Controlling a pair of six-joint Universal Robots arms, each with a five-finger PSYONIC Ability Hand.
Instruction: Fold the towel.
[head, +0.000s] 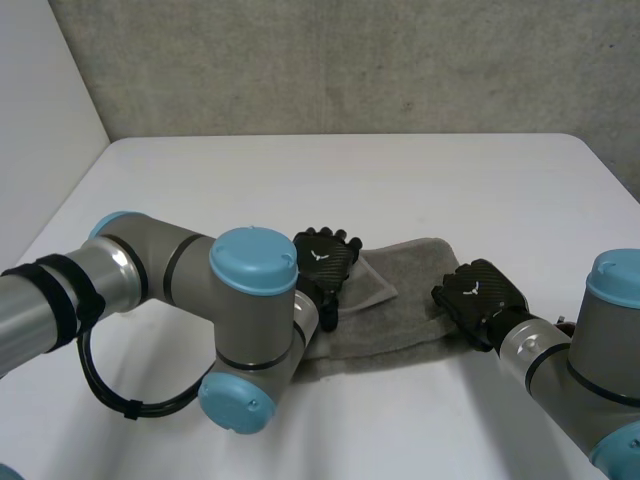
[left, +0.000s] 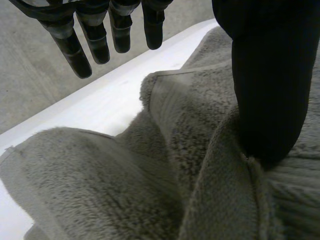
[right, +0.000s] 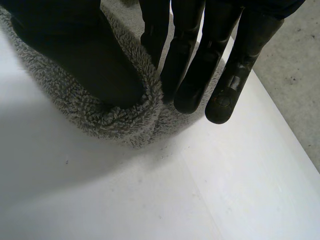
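Note:
A grey towel (head: 410, 300) lies bunched in a long strip across the middle of the white table (head: 400, 170). My left hand (head: 325, 262) rests on its left part beside a turned-over corner flap. In the left wrist view the fingers (left: 100, 35) stand straight above the table and the thumb (left: 270, 75) presses down on the towel (left: 190, 130), so this hand is open. At the strip's right end is my right hand (head: 480, 295). There, in the right wrist view, the thumb and fingers (right: 190, 65) pinch a rolled edge of the towel (right: 115, 120).
My left arm's elbow (head: 250, 330) stands in front of the towel's left end and hides it. The right arm's joint (head: 610, 330) is near the table's right front. A grey concrete wall (head: 350, 60) runs behind the table's far edge.

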